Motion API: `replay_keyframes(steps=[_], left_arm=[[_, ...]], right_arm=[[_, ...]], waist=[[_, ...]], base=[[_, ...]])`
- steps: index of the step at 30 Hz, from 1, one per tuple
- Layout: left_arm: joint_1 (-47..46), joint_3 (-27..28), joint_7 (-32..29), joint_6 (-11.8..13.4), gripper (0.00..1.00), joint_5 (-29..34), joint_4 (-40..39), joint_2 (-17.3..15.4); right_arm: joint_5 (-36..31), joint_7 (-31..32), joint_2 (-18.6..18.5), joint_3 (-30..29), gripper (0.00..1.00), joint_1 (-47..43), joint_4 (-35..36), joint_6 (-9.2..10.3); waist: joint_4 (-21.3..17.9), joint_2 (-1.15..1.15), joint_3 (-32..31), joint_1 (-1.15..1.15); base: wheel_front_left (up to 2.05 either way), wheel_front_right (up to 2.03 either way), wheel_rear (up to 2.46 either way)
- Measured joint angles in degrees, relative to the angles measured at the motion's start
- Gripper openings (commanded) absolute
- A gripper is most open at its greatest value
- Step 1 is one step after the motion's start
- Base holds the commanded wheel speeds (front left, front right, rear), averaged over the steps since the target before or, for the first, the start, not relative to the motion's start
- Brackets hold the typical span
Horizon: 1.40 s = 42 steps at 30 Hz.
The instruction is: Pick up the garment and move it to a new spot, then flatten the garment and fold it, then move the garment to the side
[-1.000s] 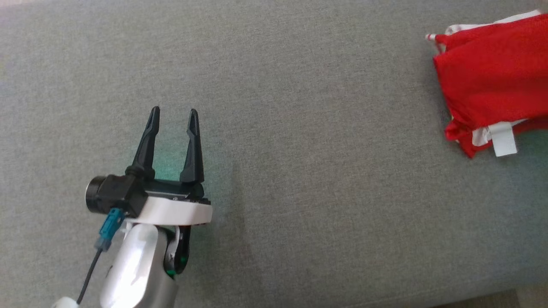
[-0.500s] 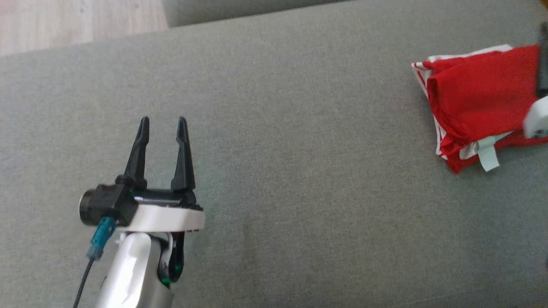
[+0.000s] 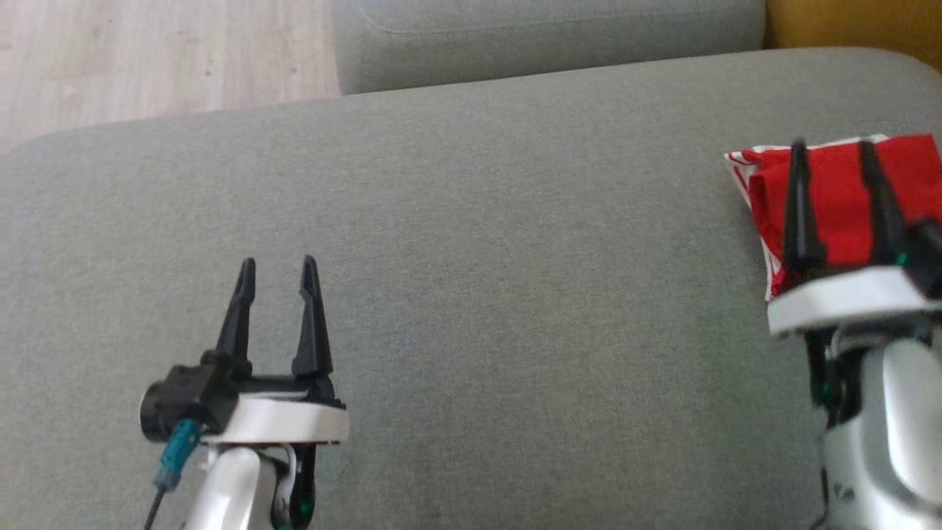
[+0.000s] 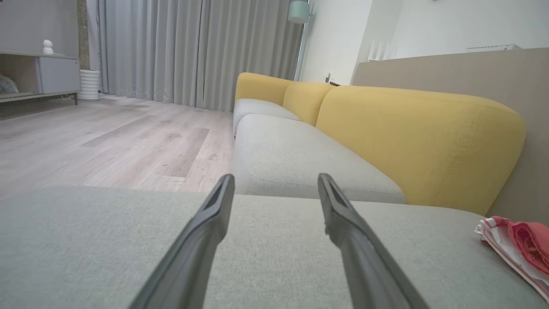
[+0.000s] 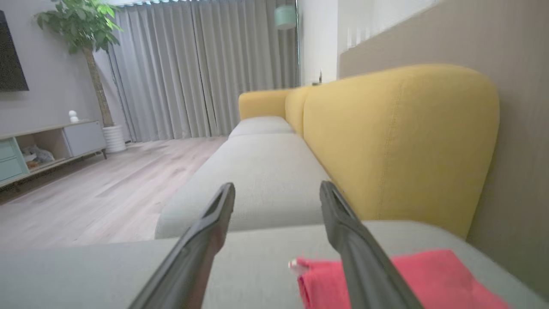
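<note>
The left gripper [image 3: 278,261] hovers over the grey sofa seat [image 3: 515,258] at the lower left of the head view. Its two dark fingers are spread apart with nothing between them. The right gripper [image 3: 832,145] stands at the right edge, its fingers likewise parted and empty, rising in front of the garment [image 3: 839,195]. The garment is a folded red bundle with white-striped edges. It lies on the right end of the seat, near the yellow backrest [image 5: 399,141] and well apart from the left gripper.
</note>
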State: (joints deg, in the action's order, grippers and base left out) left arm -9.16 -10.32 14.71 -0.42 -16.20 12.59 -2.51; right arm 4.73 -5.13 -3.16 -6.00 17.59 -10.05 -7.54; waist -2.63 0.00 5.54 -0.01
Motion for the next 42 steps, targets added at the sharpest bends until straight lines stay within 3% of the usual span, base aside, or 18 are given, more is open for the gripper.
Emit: replay_keyframes(steps=[7,15,27,31,42], left_arm=[[1.60,-0.65,0.00,0.54,1.00,0.07,0.47,-0.08],[3.22,-0.94,0.00,2.13,1.00,-0.94,2.98,-0.14],[3.23,-0.60,0.00,3.03,1.00,-1.48,2.58,-0.14],[3.23,-0.59,0.00,4.39,1.00,-1.46,2.72,-0.14],[3.23,0.12,0.00,4.37,1.00,-1.55,2.93,-0.14]], right_arm=[[6.94,-5.89,0.30,1.79,1.00,-7.08,-7.02,0.01],[8.88,-9.09,0.42,5.46,1.00,-11.40,-10.28,0.01],[7.66,-9.25,0.42,5.49,1.00,-11.70,-8.32,0.00],[7.45,-9.25,0.42,5.61,1.00,-11.70,-8.18,0.00],[7.28,-9.25,0.42,5.90,1.00,-11.70,-7.86,0.00]], waist=[[1.98,0.00,-1.33,0.00],[2.89,0.00,-1.64,0.01],[1.95,0.00,-1.60,0.01],[1.73,0.00,-1.62,0.01],[1.42,0.00,-1.58,0.01]], base=[[0.00,0.00,0.00],[0.00,0.00,0.00],[0.00,0.00,0.00],[0.00,0.00,0.00],[0.00,0.00,0.00]])
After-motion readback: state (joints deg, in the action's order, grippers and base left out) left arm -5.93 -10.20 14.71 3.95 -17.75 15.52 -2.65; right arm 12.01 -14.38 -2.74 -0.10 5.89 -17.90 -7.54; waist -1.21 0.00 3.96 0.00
